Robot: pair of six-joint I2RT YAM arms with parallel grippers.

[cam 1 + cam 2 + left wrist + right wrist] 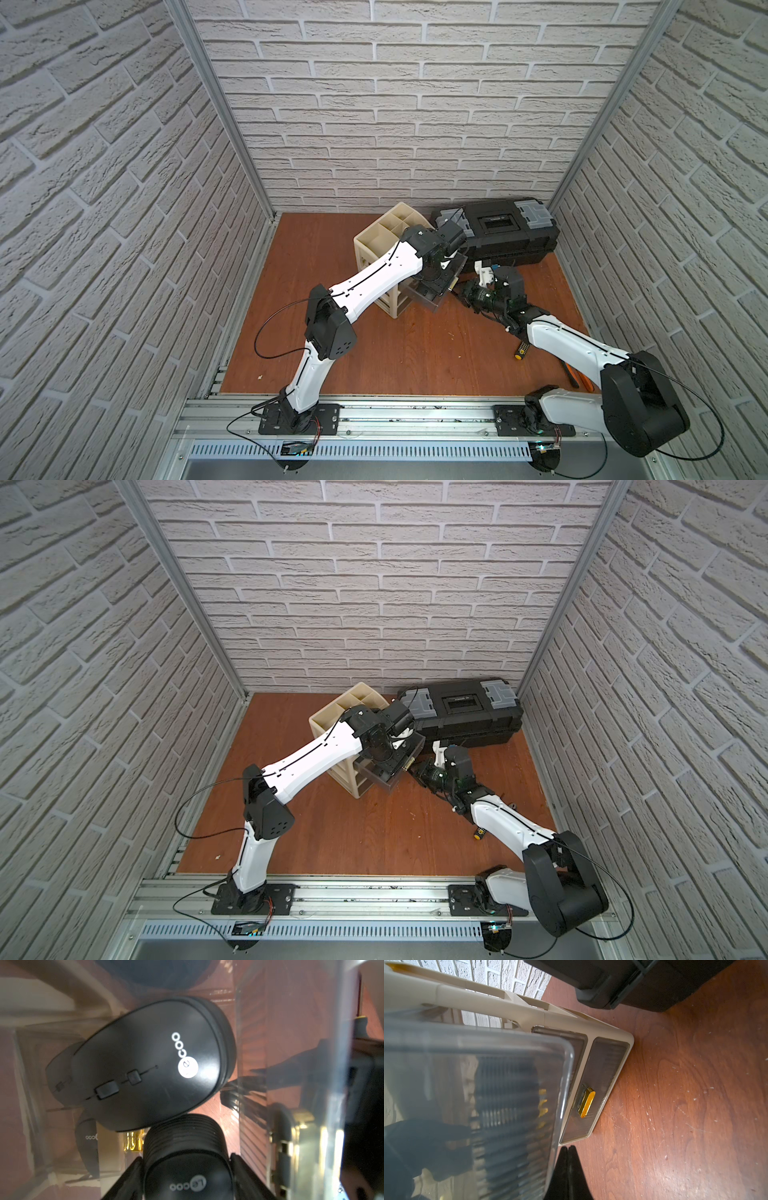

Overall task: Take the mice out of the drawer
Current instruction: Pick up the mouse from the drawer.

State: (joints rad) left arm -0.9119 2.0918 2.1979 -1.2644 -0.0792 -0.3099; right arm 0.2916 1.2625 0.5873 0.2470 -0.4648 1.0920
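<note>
Reaching into the pulled-out clear drawer [508, 1043], left claw [186, 1157] grips one mouse [187, 1180] by both flanks; second mouse [145, 1064] touches it, also inside the drawer. Right claw [568, 1148], pinched shut and empty, sits just outside the drawer front. Black toolbox [507, 241] stands beyond the drawer; yellow-capped handle [519, 353] lies on the desk [374, 353], well apart.

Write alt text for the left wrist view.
The left gripper straddles a black mouse inside the clear drawer; whether it grips it is unclear. Just beyond lies a second black mouse, top up, showing its scroll wheel and white round logo.
</note>
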